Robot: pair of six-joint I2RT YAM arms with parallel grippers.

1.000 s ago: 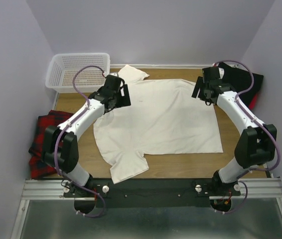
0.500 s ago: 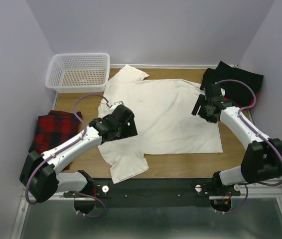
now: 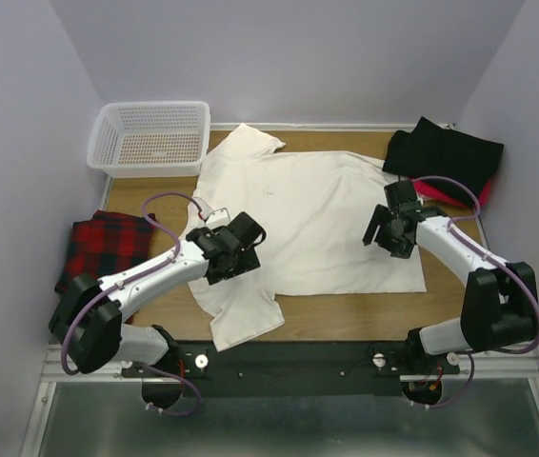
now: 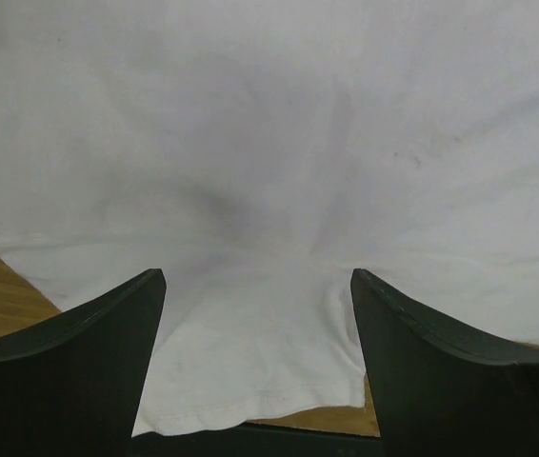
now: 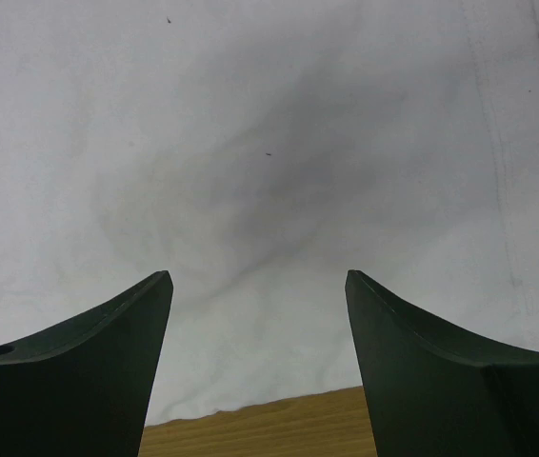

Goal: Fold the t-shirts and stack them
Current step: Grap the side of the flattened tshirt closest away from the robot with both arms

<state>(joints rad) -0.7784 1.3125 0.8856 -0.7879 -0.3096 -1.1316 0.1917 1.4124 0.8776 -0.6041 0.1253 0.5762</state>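
Note:
The cream-white t-shirt [image 3: 312, 219] lies spread flat across the middle of the table, one sleeve at the back left and one at the near left. My left gripper [image 3: 236, 252] hovers open over its near-left part; in the left wrist view the jaws [image 4: 257, 276] frame the white cloth [image 4: 269, 143] and a hem, holding nothing. My right gripper [image 3: 387, 228] is open over the shirt's right side [image 5: 269, 143], close to its edge, and empty. The black t-shirt [image 3: 446, 157] sits bunched at the back right, with a strip of the red t-shirt [image 3: 438, 194] showing beneath it.
A white mesh basket [image 3: 150, 138] stands at the back left. A red and black checked cloth [image 3: 103, 249] lies at the left table edge. Bare wood [image 3: 346, 314] shows along the near side. Walls close in on three sides.
Both arms have drawn back from the shirt's far corners toward the near side. The left gripper swung down to the near-left part, the right one to the right edge. The shirt lies still.

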